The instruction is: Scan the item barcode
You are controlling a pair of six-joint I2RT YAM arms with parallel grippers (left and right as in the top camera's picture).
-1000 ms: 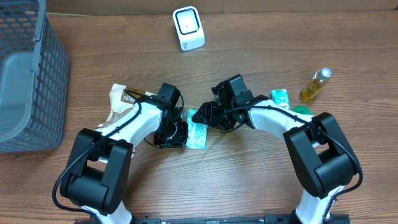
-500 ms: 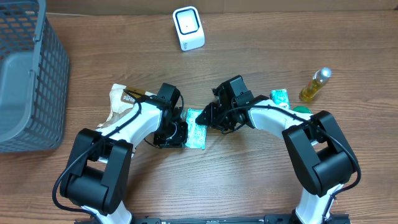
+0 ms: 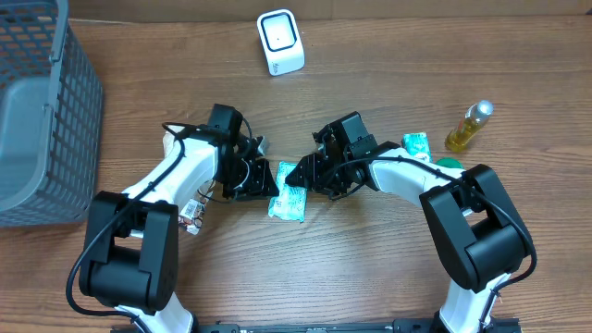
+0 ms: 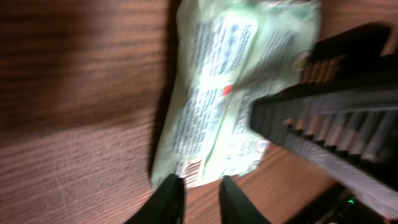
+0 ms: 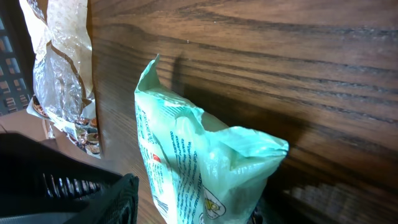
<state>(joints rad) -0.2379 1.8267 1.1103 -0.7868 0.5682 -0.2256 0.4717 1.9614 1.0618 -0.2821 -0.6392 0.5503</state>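
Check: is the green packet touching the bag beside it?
Apart. The right wrist view shows bare table between the packet and the bag.

Mock shop checkout: barcode scanner, grey basket, bottle on wooden table
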